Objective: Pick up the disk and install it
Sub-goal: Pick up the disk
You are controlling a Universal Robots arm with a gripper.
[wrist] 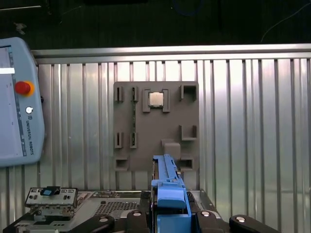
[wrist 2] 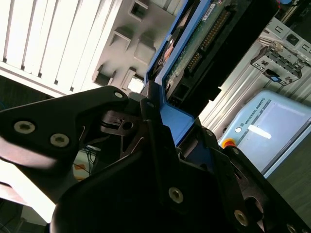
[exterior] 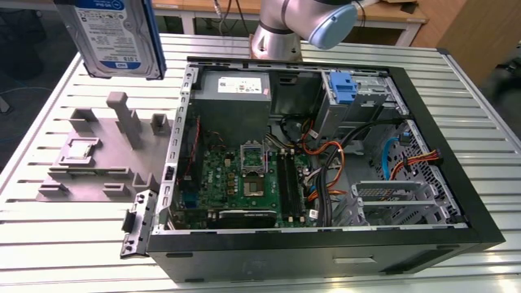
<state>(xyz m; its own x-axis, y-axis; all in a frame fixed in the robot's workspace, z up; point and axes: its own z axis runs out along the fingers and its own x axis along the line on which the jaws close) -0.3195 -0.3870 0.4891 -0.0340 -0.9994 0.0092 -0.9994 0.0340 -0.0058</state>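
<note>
The disk (exterior: 114, 36), a silver drive with a white-and-blue label and a blue bracket, hangs upright in the air above the slatted table at the exterior view's left, beside the open computer case (exterior: 480, 201). In the second wrist view my gripper (wrist 2: 155, 104) is shut on the disk (wrist 2: 194, 43), its black fingers (wrist 2: 97, 121) clamped on the blue bracket edge, with the green circuit-board side showing. In the first wrist view the disk (wrist: 167, 179) stands edge-on between the fingers of the gripper (wrist: 170, 213), over the grey fixture plate (wrist: 155, 131).
The case holds a motherboard (exterior: 244, 177), a grey power supply (exterior: 236, 85), cables, and a drive bay with a blue latch (exterior: 343, 88) at its far right corner. The grey fixture plate (exterior: 106, 159) has upright posts. A teach pendant (wrist: 17, 102) lies at the table's edge.
</note>
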